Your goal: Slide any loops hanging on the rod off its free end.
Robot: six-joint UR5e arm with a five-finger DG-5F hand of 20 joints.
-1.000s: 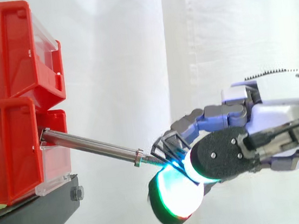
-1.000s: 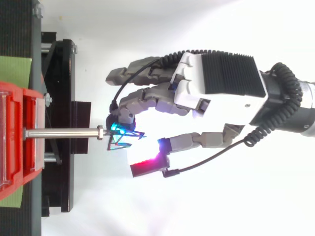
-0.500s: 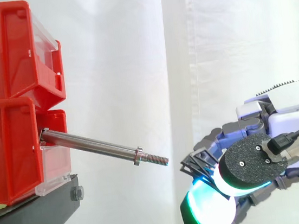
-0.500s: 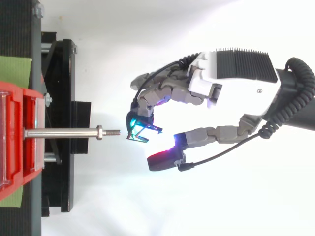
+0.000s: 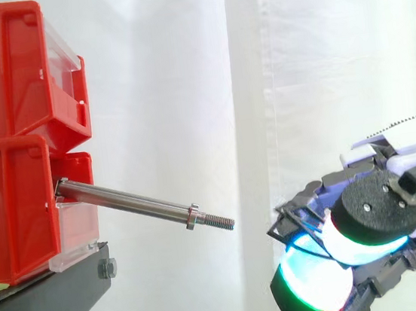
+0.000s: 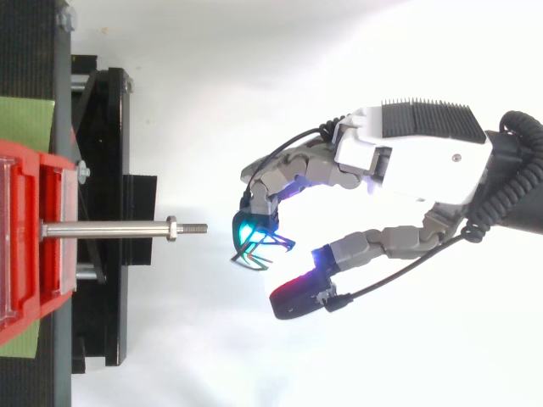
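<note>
White curtain (image 5: 185, 90) is seen behind. At left, red bins (image 5: 10, 149) are stacked on a black stand (image 5: 44, 304), and a bare rod (image 5: 130, 204) is projected rightward. Clear of its free end, a black loop (image 6: 265, 248) is pinched in the curled hand (image 6: 416, 157).

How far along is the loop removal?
Done: the rod is bare right up to its threaded free end. In hand: a dark wire loop hangs from the curled fingers of the hand, apart from the rod tip. Left: nothing on the rod to slide; probably just releasing the loop.
</note>
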